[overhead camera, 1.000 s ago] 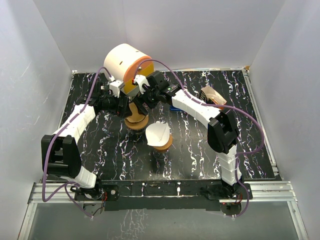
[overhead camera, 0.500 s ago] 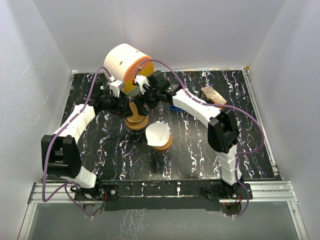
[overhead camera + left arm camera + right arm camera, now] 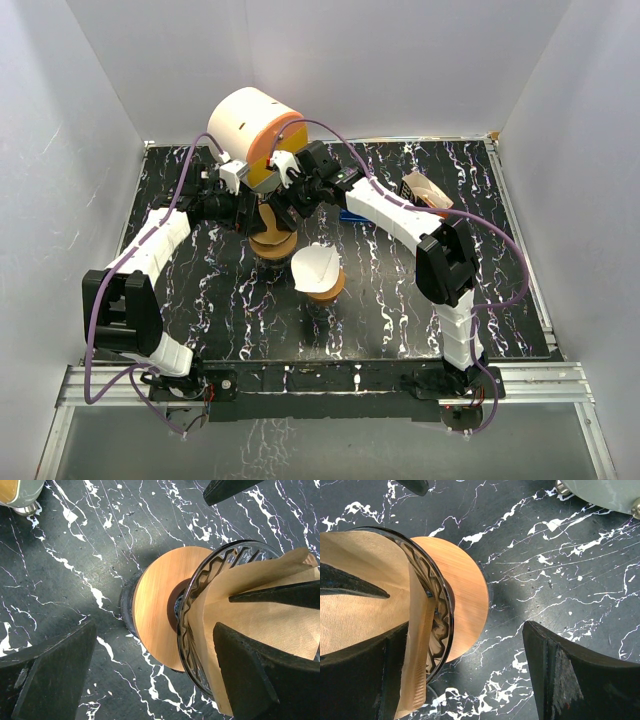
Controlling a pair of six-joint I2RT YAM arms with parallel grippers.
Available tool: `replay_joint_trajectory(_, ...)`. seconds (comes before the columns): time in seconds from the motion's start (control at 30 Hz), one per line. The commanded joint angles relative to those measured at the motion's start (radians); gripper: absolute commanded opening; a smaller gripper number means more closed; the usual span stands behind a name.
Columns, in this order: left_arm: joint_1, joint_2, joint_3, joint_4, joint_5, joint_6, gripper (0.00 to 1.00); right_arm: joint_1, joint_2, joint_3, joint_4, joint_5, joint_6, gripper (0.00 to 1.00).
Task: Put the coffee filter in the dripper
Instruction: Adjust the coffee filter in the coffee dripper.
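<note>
A glass dripper (image 3: 196, 600) on a round wooden collar (image 3: 155, 605) stands on the black marble table. A brown paper coffee filter (image 3: 260, 625) sits inside its cone. It also shows in the right wrist view (image 3: 365, 610), inside the glass rim (image 3: 439, 605). My left gripper (image 3: 155, 680) is open, with one finger inside the filter and the other outside the dripper. My right gripper (image 3: 465, 680) is open and straddles the rim the same way from the opposite side. In the top view both grippers (image 3: 262, 208) (image 3: 287, 208) meet over the dripper (image 3: 272, 242) and the filter shows between them.
A second dripper holding a white filter (image 3: 318, 270) stands just in front and to the right. A large white and orange cylinder (image 3: 252, 125) stands close behind the grippers. A holder of brown filters (image 3: 424, 190) is at the back right. White walls surround the table.
</note>
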Motion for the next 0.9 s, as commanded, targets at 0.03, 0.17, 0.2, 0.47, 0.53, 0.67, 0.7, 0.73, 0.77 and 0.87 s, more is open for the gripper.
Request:
replay_joint_trajectory(0.03, 0.001, -0.049, 0.044, -0.025, 0.034, 0.018, 0.99, -0.009, -0.044, 0.049, 0.019, -0.016, 0.014, 0.86)
replay_joint_trajectory(0.17, 0.001, -0.051, 0.056, -0.034, 0.044, 0.027, 0.99, -0.009, -0.043, 0.055, 0.018, -0.026, 0.021, 0.86)
replay_joint_trajectory(0.2, 0.001, -0.052, 0.058, -0.035, 0.045, 0.028, 0.99, -0.009, -0.042, 0.055, 0.018, -0.028, 0.023, 0.86)
replay_joint_trajectory(0.47, 0.002, -0.059, 0.062, -0.038, 0.060, 0.037, 0.99, -0.011, -0.029, 0.093, 0.017, -0.060, 0.045, 0.86)
replay_joint_trajectory(0.53, 0.002, -0.063, 0.064, -0.044, 0.059, 0.042, 0.99, -0.009, -0.021, 0.110, 0.013, -0.064, 0.049, 0.86)
replay_joint_trajectory(0.67, 0.002, -0.080, 0.061, -0.044, 0.056, 0.052, 0.99, -0.010, -0.022, 0.128, 0.008, -0.070, 0.055, 0.86)
replay_joint_trajectory(0.7, 0.002, -0.082, 0.060, -0.043, 0.060, 0.053, 0.99, -0.009, -0.024, 0.132, 0.007, -0.072, 0.057, 0.86)
replay_joint_trajectory(0.73, 0.002, -0.084, 0.061, -0.043, 0.063, 0.055, 0.99, -0.010, -0.028, 0.137, 0.005, -0.072, 0.056, 0.86)
replay_joint_trajectory(0.77, 0.002, -0.084, 0.062, -0.046, 0.067, 0.054, 0.99, -0.010, -0.031, 0.142, 0.003, -0.070, 0.055, 0.86)
replay_joint_trajectory(0.87, 0.002, -0.086, 0.075, -0.054, 0.076, 0.059, 0.99, -0.013, -0.045, 0.158, -0.002, -0.057, 0.047, 0.87)
